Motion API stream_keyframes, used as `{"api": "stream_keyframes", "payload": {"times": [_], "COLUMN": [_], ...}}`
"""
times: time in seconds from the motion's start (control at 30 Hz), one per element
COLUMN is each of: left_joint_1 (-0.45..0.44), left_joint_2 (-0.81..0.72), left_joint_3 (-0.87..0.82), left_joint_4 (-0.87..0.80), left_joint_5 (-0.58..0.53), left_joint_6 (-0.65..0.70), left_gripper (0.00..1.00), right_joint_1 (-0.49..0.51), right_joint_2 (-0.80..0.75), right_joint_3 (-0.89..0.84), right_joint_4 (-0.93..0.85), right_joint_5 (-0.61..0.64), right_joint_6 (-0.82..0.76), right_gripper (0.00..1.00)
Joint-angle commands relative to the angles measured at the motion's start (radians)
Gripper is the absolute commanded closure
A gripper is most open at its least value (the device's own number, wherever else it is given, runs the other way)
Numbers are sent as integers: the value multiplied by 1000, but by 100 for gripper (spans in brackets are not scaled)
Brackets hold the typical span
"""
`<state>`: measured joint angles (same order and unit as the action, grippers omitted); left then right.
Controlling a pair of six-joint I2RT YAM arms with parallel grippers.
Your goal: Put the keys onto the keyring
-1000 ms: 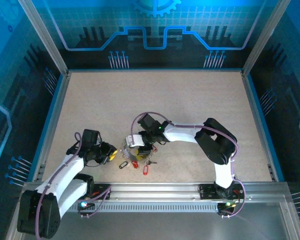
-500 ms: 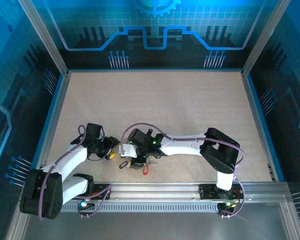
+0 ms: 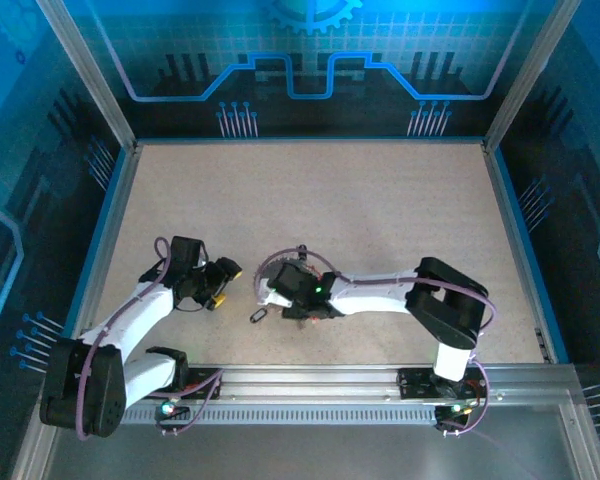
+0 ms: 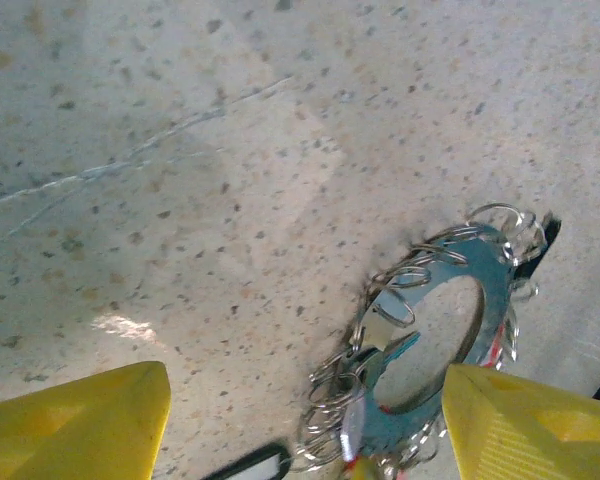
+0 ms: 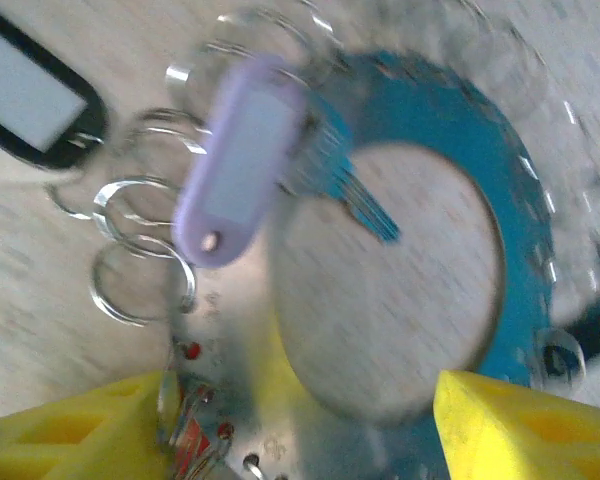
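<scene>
The left arm (image 3: 130, 320) angled forward and to the right, and the left gripper (image 4: 305, 410) held its yellow fingers (image 4: 80, 425) wide apart. The right arm (image 3: 380, 292) reached leftward with its elbow bent, and the right gripper (image 5: 300, 425) pointed down, jaws equally spread.

lab: aluminium frame (image 3: 85, 72), blue panels (image 3: 310, 50)

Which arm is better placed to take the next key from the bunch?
Probably right. The right gripper, open, hangs over the keys, the lilac-tagged key just ahead. The left gripper, also open, stands off to one side.
</scene>
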<state>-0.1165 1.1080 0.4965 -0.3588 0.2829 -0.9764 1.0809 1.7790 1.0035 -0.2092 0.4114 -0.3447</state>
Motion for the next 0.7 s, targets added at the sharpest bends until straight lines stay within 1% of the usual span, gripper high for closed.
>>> {"api": "stream_keyframes", "payload": {"times": [0.0, 0.07, 0.13, 0.23, 0.3, 0.4, 0.47, 0.5, 0.57, 0.6, 0.67], "left_joint_1": [9, 0, -30, -88, -125, -162, -178, -185, -187, -187, -187], "left_joint_2": [20, 26, 27, 32, 46, 74, 85, 89, 100, 108, 120], "left_joint_3": [26, 13, 4, 17, 24, 35, 48, 51, 50, 51, 67], "left_joint_4": [5, 37, 65, 67, 78, 99, 97, 100, 111, 113, 102], "left_joint_5": [-9, -7, -23, -62, -91, -128, -163, -180, -194, -195, -190], "left_joint_6": [34, 25, 19, 28, 33, 42, 54, 53, 48, 41, 41], "left_gripper": [26, 26, 26, 25, 25, 25, 25, 26, 26, 26, 26], "right_joint_1": [-94, -149, -195, -234, -242, -225, -203, -193, -185, -178, -170], "right_joint_2": [-57, -87, -146, -226, -257, -299, -306, -293, -244, -215, -178], "right_joint_3": [-54, -71, -95, -103, -96, -116, -148, -142, -85, -51, 7], "right_joint_4": [-6, 5, 24, 22, 15, 65, 122, 126, 78, 30, -67], "right_joint_5": [80, 44, -11, -130, -202, -345, -384, -378, -363, -334, -317], "right_joint_6": [-7, 6, 10, 43, 95, 240, 351, 422, 551, 622, 728], "right_gripper": [31, 31, 31, 32, 33, 39, 44, 50, 67, 71, 70]}}
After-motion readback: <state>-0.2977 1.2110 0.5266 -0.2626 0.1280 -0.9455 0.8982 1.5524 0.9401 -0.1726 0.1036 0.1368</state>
